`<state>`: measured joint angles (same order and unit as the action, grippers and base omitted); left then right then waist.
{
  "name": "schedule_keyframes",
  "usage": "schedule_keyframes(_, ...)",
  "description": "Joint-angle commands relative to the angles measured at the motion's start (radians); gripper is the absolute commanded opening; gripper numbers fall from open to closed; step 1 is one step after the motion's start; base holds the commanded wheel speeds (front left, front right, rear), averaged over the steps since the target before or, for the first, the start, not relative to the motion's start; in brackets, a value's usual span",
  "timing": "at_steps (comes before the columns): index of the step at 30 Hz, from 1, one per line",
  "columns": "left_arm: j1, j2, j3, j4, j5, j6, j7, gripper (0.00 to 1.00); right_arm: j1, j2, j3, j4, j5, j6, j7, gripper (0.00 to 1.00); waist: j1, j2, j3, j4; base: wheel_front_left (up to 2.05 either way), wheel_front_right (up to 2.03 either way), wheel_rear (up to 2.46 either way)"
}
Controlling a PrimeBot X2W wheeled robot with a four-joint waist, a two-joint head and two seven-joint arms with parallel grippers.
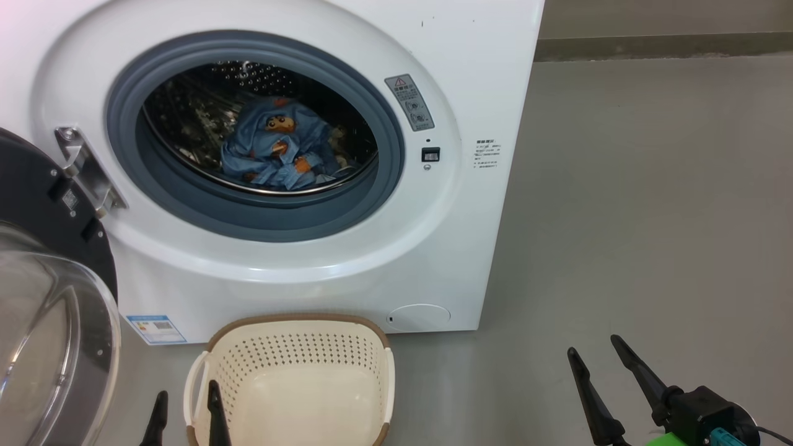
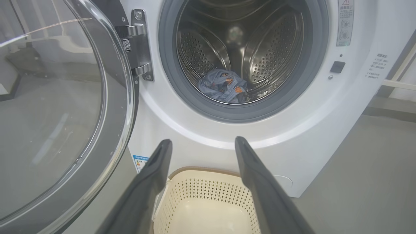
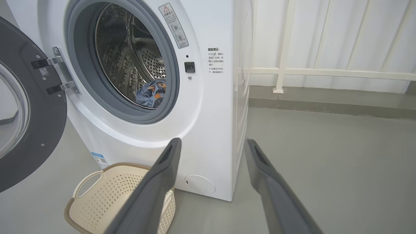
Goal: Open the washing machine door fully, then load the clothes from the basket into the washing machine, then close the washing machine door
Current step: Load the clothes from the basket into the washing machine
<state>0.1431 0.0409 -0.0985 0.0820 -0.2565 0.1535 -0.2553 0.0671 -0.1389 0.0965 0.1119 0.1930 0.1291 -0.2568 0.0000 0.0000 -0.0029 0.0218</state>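
Right wrist view — railing (image 3: 325, 73) beyond washing machine (image 3: 211, 136)

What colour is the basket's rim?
Brown, on a cream basket; clearest in the head view.

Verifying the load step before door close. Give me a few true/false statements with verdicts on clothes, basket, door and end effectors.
1. The clothes lie inside the washing machine. True.
2. The basket holds a garment. False: its visible inside is bare.
3. The washing machine door is shut. False: it stands swung open on its hinge.
4. The left end effector and the right end effector are both open, holding nothing. True.
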Motion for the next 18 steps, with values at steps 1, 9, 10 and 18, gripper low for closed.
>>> schedule_keyframes(1, -0.031, 0.009, 0.036, -0.018, 0.007, 0.007, -0.006, 1.0, 0.003, -0.012, 0.022, -0.022, -0.008, 0.002, -0.005, 1.0, 0.0, 0.0, 0.001, 0.001, -0.46, 0.46, 0.0)
schedule_keyframes(9, -0.029, 0.009, 0.032, -0.02, -0.001, 0.014, -0.006, 1.0, 0.003, -0.009, 0.022, -0.024, -0.006, 0.002, -0.005, 1.0, 0.0, 0.0, 0.003, 0.001, -0.1, 0.1, 0.0)
schedule_keyframes(10, -0.028, 0.009, 0.031, -0.02, -0.002, 0.015, -0.006, 1.0, 0.003, -0.009, 0.022, -0.024, -0.006, 0.002, -0.005, 1.0, 0.0, 0.0, 0.003, 0.001, 0.0, 0.0, 0.0)
schedule_keyframes(18, -0.028, 0.009, 0.032, -0.023, -0.004, 0.024, -0.006, 1.0, 0.0, -0.012, 0.02, -0.022, -0.003, 0.002, -0.005, 1.0, 0.0, 0.0, 0.012, -0.004, 0.0, 0.0, 0.0)
